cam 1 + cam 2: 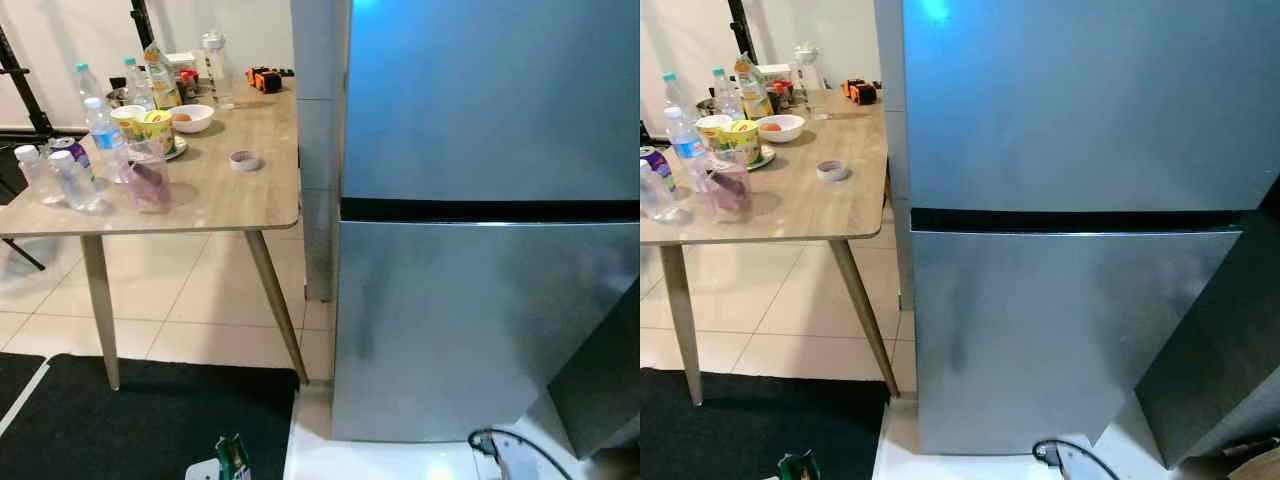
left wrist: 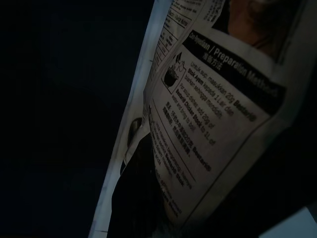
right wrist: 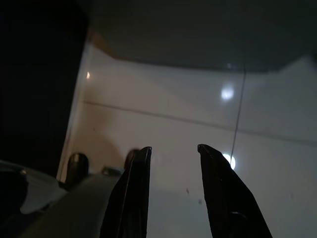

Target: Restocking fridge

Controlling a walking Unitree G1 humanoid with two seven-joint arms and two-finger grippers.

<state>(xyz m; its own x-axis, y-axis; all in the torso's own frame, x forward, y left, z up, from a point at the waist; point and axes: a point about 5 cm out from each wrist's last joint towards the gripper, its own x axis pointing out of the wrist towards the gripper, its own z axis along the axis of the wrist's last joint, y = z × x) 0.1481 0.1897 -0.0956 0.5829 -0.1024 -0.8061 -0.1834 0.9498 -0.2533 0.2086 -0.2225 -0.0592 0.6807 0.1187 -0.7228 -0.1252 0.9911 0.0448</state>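
A silver two-door fridge (image 1: 480, 300) is seen at the right of the left eye view, both doors closed, its brushed metal faces smooth and reflective. Nothing is judged to have been loaded yet: the door is still to be opened and the goods carried over.

A wood-grain worktop (image 1: 230, 200) on slanted legs is seen at the upper left, beside the fridge. On it are set clear plastic water bottles (image 1: 100, 125), a white bowl (image 1: 193, 117), round noodle cups (image 1: 150, 125) and a small roll of tape (image 1: 244, 160).

In the left wrist view a printed packet (image 2: 208, 114) with preparation text is seen close against the camera, seemingly clamped in the left jaws, though the grip itself cannot be told. The right gripper (image 3: 173, 151) is held over pale glossy floor tiles (image 3: 168, 109), its jaws apart and empty.
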